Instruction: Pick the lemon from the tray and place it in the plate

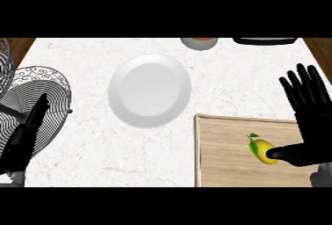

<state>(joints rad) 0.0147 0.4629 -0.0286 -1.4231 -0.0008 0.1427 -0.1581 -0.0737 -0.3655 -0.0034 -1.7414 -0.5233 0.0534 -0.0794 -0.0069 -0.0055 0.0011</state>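
The lemon (262, 150) lies on the wooden tray (227, 154), near its middle from left to right, a small green leaf at its top end. The right hand (310, 115) stands over the tray's right edge with its fingers straight and spread upward; its thumb reaches in and touches the lemon's right side, but nothing is curled round the fruit, so it holds nothing. The left hand (24, 136) rests at the view's left edge, open, fingers straight and empty.

The risk, as I judge it, is that with only the thumb against it, the round lemon could roll away leftward across the smooth tray when the fingers close, or slip out of a one-sided pinch on the way to the plate (149, 90).

The plate sits well apart, up and left of the tray, on a pale marbled counter (246, 79). A wire basket (39, 96) stands at the left, and a bowl (199, 42) and a dark object are cut off at the far edge.
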